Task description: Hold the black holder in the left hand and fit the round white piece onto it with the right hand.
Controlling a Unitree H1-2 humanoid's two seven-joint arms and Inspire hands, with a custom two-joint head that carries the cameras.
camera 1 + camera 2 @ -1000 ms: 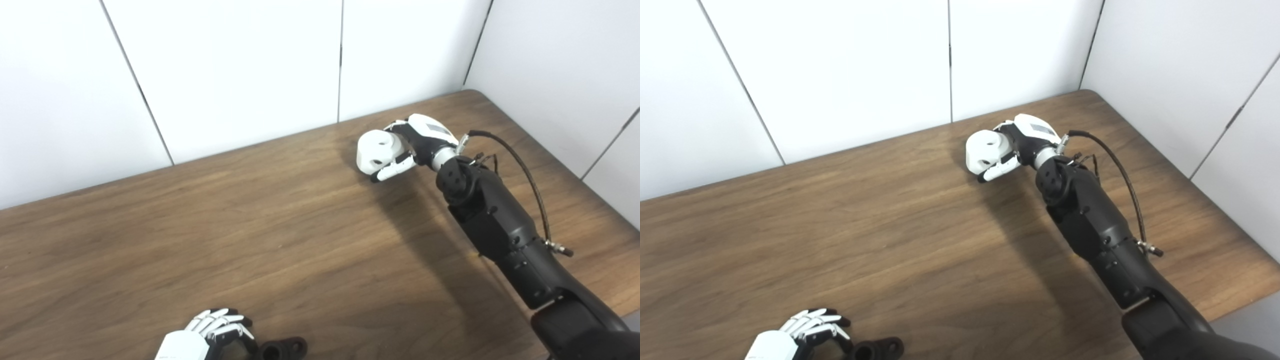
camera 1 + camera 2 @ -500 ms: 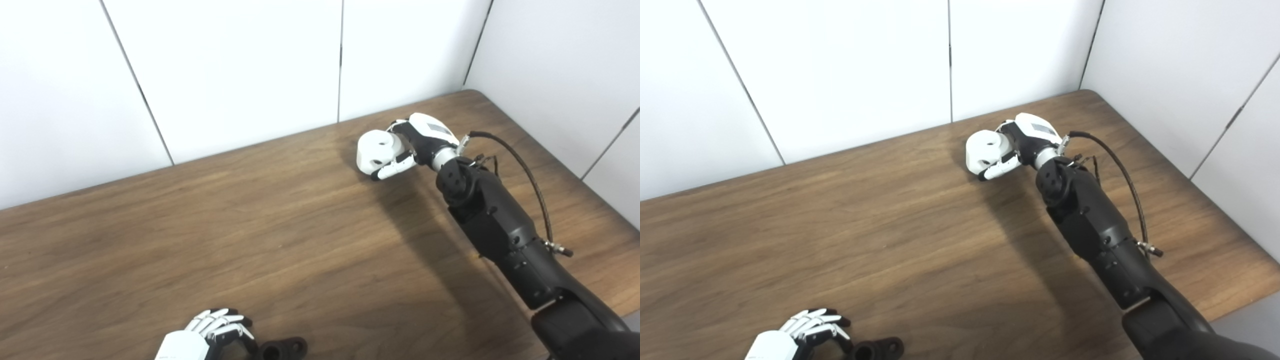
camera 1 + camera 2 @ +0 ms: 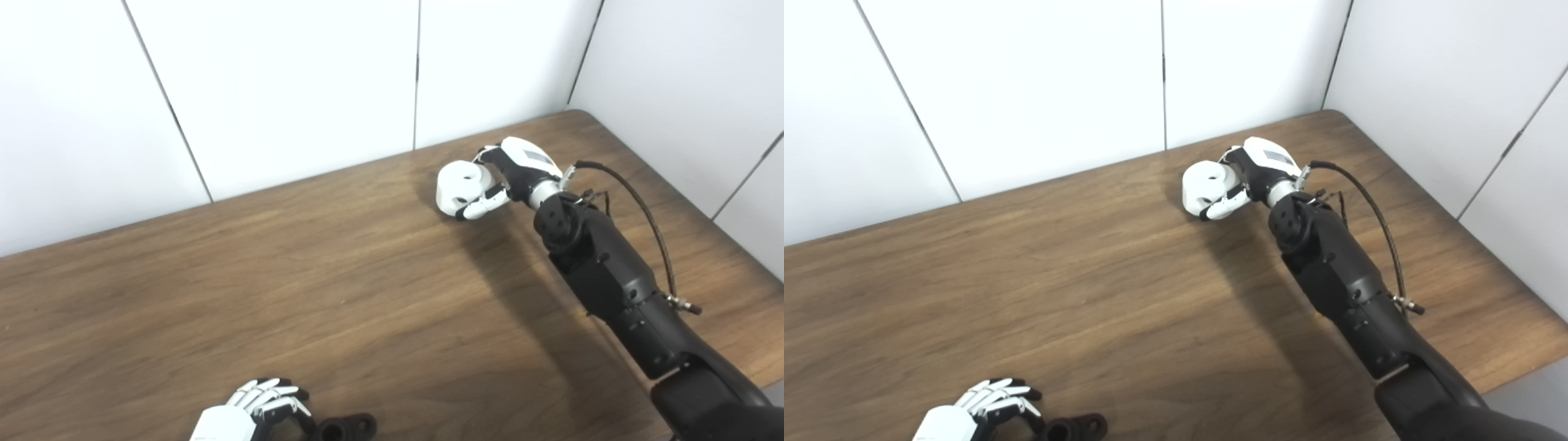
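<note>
The round white piece [image 3: 458,184], with a hole in its upper face, is near the back edge of the wooden table [image 3: 318,275], just right of centre. My right hand [image 3: 513,169] is shut on it, fingers wrapped around its near side. The black holder [image 3: 346,426] lies on the table at the bottom edge of the picture, partly cut off. My left hand [image 3: 254,409] is just left of it, fingers curled, fingertips close to the holder. The picture's edge hides whether that hand grips the holder.
White wall panels [image 3: 294,92] stand behind the table and along its right side. The table's right edge [image 3: 704,220] runs diagonally past my right forearm [image 3: 612,282]. A black cable [image 3: 643,214] loops above that forearm.
My right hand has turned a little, tipping the white piece so its hole faces more upward. The left hand and the holder have not moved.
</note>
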